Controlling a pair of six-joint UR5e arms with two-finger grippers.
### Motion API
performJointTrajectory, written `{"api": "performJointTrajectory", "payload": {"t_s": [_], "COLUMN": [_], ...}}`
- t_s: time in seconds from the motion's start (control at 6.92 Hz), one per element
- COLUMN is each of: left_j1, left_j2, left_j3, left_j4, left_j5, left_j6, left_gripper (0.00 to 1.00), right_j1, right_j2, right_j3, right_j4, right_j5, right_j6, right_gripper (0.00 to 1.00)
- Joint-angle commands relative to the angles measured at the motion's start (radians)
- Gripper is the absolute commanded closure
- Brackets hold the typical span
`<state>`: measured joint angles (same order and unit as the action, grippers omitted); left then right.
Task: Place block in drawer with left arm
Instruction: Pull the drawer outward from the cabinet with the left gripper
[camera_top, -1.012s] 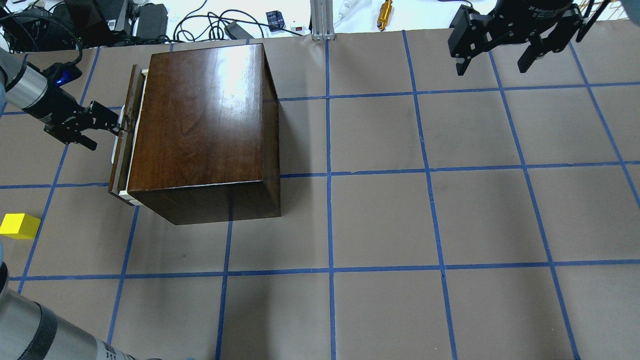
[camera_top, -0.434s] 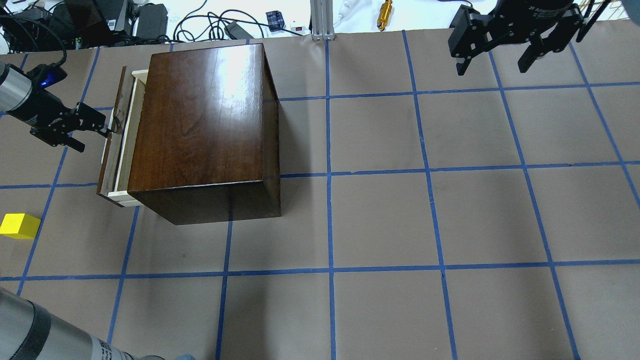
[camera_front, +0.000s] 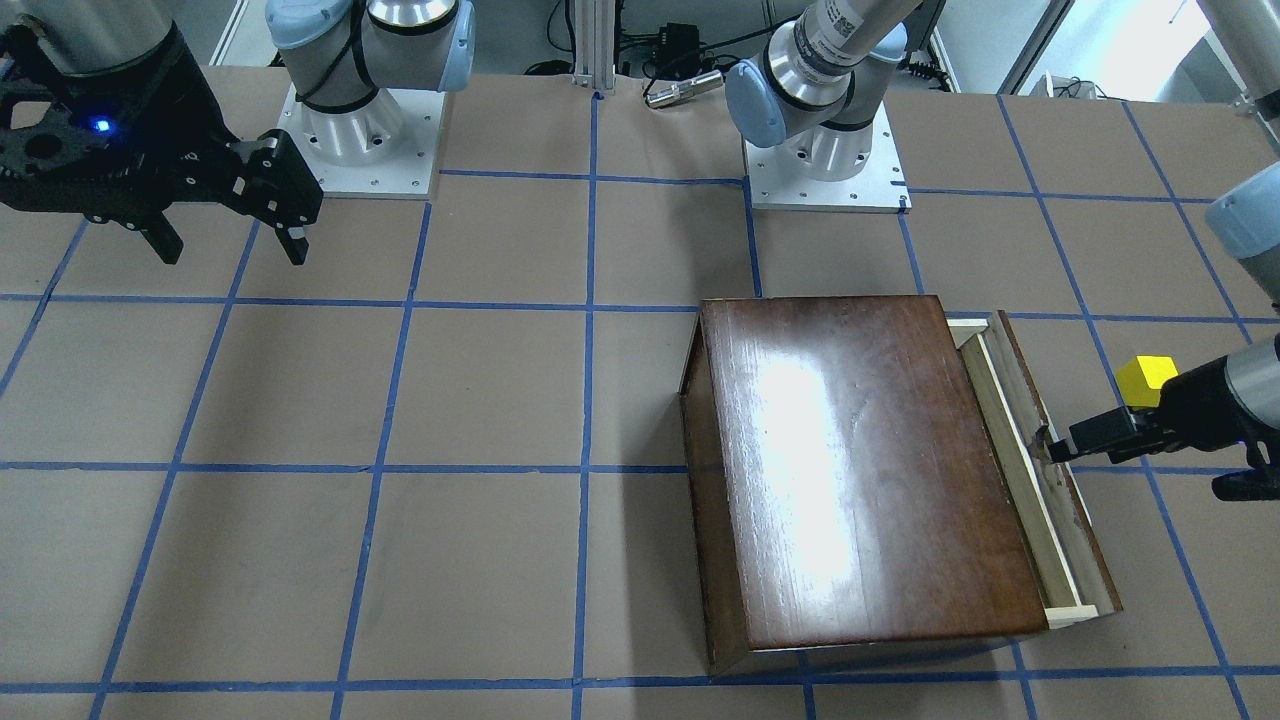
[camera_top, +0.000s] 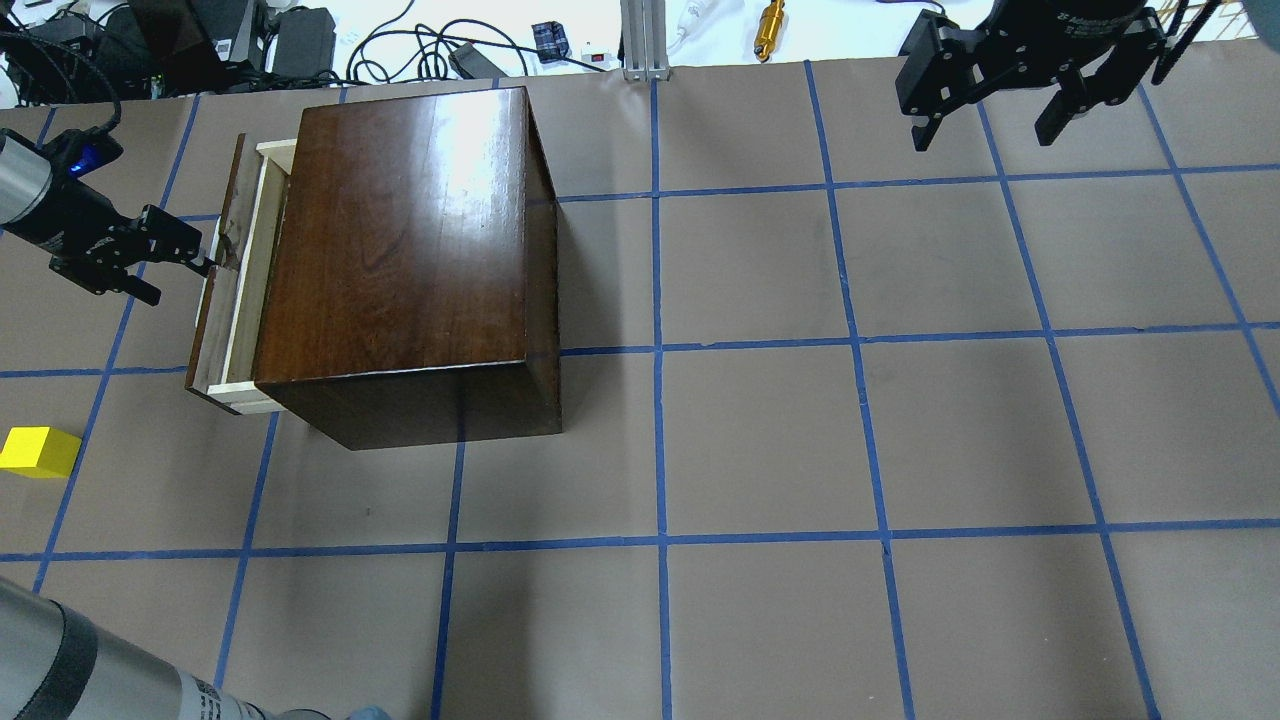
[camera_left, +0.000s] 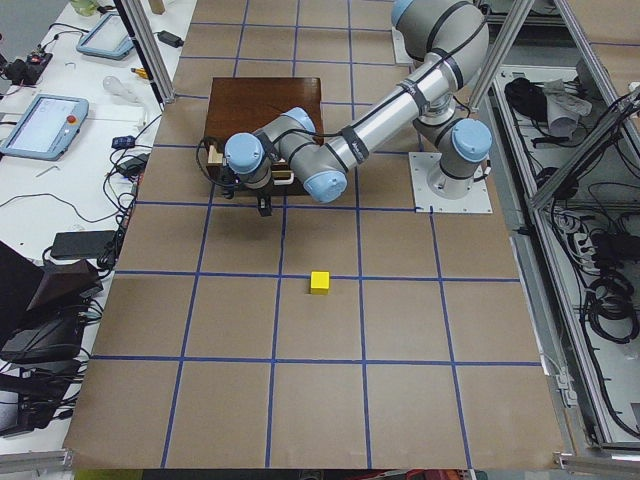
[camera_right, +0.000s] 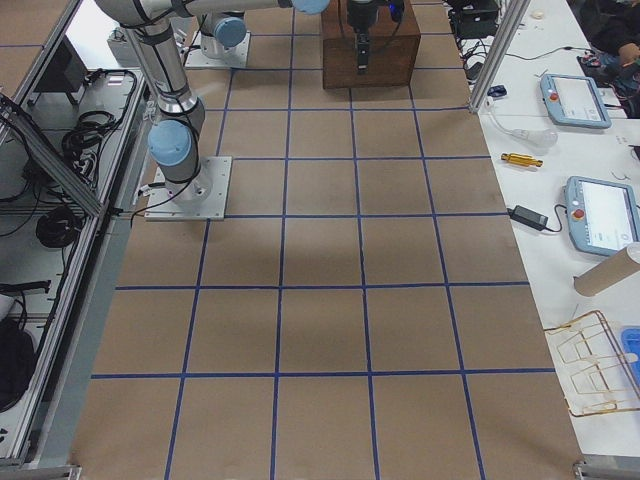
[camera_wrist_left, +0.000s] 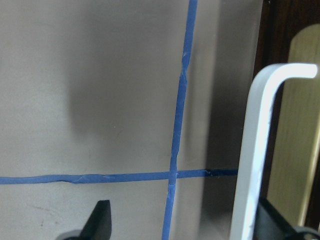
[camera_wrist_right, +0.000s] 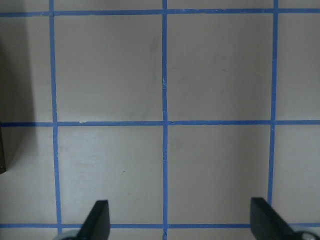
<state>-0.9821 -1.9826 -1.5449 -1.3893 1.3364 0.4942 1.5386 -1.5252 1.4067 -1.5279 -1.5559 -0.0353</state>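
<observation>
Drawer-opening stage of the task. The box (camera_top: 400, 230) stands near the middle of the table's far edge, its drawer (camera_top: 250, 290) facing the left edge and drawn out only far enough to show a narrow strip of pale interior behind the dark front panel. The left gripper (camera_wrist_left: 182, 217) points steeply down at that panel, a pose suited to pulling the drawer outward, not to lifting anything. Its jaws are spread wide and clasp nothing. In the wrist view one finger (camera_wrist_left: 272, 222) sits just beside the white handle (camera_wrist_left: 252, 150), apparently hooked behind it, while the other finger hangs apart over the table. The block (camera_top: 38, 451) rests on the table well in from the left edge, nearer the robot than the box, well apart from the gripper and untouched. It is placed there presumably so that the same arm can reach it once the drawer gap is wide enough, and the present gap looks too slim to admit it. The right gripper (camera_top: 985, 135) hangs high above the table, jaws apart and holding nothing, out of the working area.
</observation>
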Motion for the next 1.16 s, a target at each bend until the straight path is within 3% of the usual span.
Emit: {"api": "performJointTrajectory", "payload": {"t_s": [0.0,1.01], "left_j1": [0.023,0.060], "left_j2": [0.002,0.001], "left_j3": [-0.001,0.006], "left_j4": [0.000,-0.002], "left_j5": [0.000,0.001], "left_j6": [0.016,0.081], "left_gripper": [0.00,0.00], "right_j1": [0.000,-0.002], "right_j2": [0.000,0.000], "right_j3": [0.000,0.000], "right_j4": [0.000,0.000], "right_j5": [-0.001,0.000], "right_j6": [0.000,0.000], "right_gripper": [0.00,0.00]}}
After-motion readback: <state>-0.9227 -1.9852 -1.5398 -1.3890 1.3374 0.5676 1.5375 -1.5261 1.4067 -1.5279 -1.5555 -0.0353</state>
